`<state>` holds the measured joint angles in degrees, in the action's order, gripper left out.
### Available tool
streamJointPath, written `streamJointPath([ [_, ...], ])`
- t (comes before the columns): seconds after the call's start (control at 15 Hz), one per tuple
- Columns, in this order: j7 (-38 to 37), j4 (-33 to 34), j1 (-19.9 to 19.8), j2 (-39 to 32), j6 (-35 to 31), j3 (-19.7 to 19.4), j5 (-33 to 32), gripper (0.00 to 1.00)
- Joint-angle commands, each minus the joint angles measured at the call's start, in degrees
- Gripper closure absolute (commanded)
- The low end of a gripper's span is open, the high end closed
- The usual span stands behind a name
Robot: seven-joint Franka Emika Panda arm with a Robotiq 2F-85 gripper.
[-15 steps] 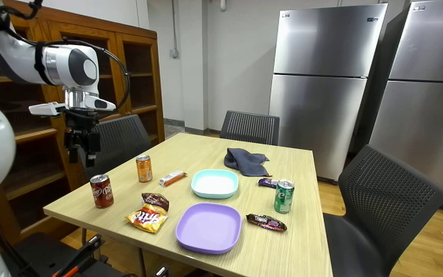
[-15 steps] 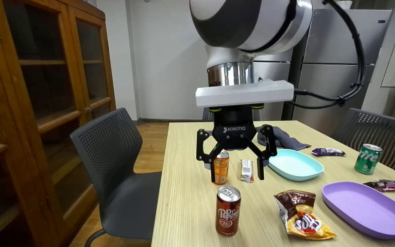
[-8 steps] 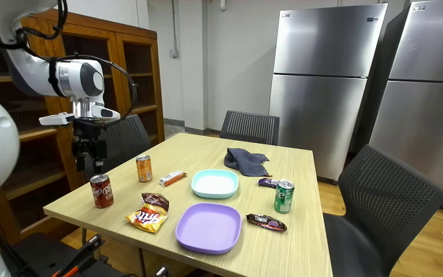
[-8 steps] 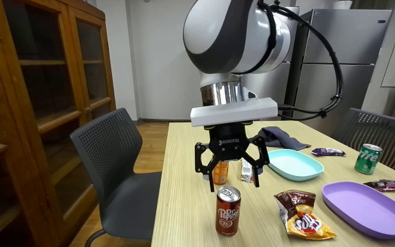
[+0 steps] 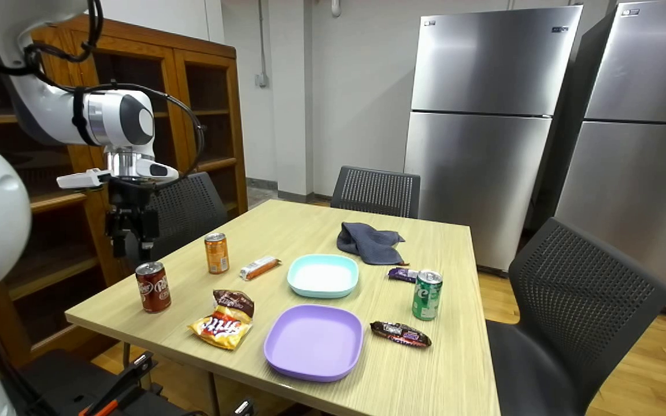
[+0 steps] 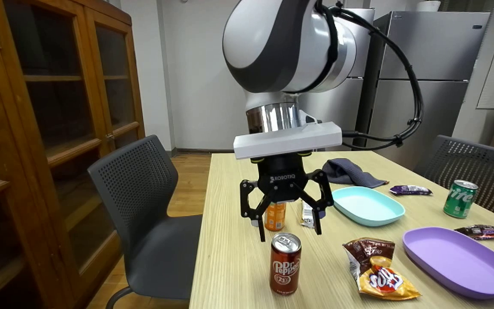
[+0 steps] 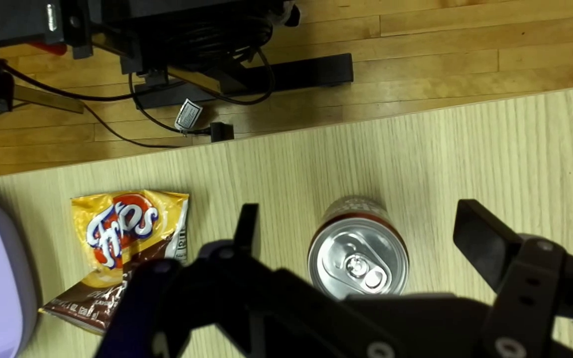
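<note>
My gripper is open and empty, above the table near a dark red Dr Pepper can; it shows in both exterior views [image 5: 132, 256] [image 6: 290, 237] and in the wrist view [image 7: 356, 206]. The Dr Pepper can stands upright near the table corner, in both exterior views [image 5: 154, 290] [image 6: 284, 268]. In the wrist view its silver top [image 7: 358, 256] lies between the spread fingers, apart from both; the gripper body covers its lower rim. An orange can [image 5: 217, 254] stands behind it, partly hidden by my gripper in an exterior view [image 6: 275, 216]. A Fritos-type chip bag [image 7: 122, 233] lies beside it.
On the table are a wrapped orange-and-white bar [image 5: 259, 267], a turquoise plate [image 5: 322, 293], a purple plate [image 5: 313, 342], a green can [image 5: 427, 296], a dark wrapped snack [image 5: 400, 334], a purple-wrapped snack [image 5: 402, 274] and a dark cloth [image 5: 370, 242]. Chairs [image 6: 144, 180] surround the table.
My open gripper has come down closer to the Dr Pepper can's height, mostly in the first half second, then shifted slightly sideways. The objects on the table have not moved.
</note>
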<state>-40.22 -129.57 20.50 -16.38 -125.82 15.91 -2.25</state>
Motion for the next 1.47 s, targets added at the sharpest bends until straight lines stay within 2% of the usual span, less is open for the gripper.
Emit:
streamJointPath([
  [0.0,0.3,0.1,0.9,0.1,0.2,-0.9,0.4,0.00],
  [0.27,0.3,0.1,0.9,0.1,0.2,-0.9,0.4,0.00],
  [0.73,3.0,-1.2,1.6,-1.7,-8.3,-1.1,-0.9,0.00],
  [1.4,2.4,-5.6,3.1,-0.5,-15.7,-3.6,-5.6,0.00],
])
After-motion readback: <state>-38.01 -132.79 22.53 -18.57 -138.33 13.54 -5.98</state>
